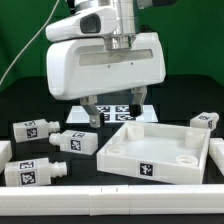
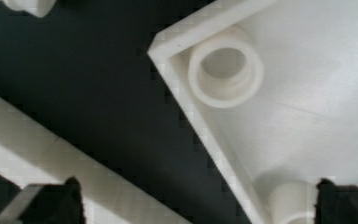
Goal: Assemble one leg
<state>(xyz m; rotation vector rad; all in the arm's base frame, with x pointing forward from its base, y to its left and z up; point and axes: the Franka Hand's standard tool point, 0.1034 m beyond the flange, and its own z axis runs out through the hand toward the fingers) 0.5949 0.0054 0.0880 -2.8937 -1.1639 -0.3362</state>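
Note:
Several legs lie on the black table: one (image 1: pixel 35 128) at the exterior view's left, one (image 1: pixel 80 140) beside the tray's left wall, one (image 1: pixel 35 172) near the front left, and one (image 1: pixel 205 120) at the right behind the tray. The large white tray (image 1: pixel 135 140) stands at centre right. My gripper (image 1: pixel 115 114) hangs open and empty above the tray's front edge. In the wrist view my gripper (image 2: pixel 197 205) has its dark fingertips (image 2: pixel 51 205) wide apart, holding nothing. Below them is the tray's corner (image 2: pixel 318 110) with its round hole (image 2: pixel 226 70).
The marker board (image 1: pixel 118 104) lies behind the gripper. White rails border the table at the front (image 1: pixel 110 190), left (image 1: pixel 5 150) and right (image 1: pixel 217 155). A white strip (image 2: pixel 25 140) crosses the wrist view beside the tray; I cannot tell what it is.

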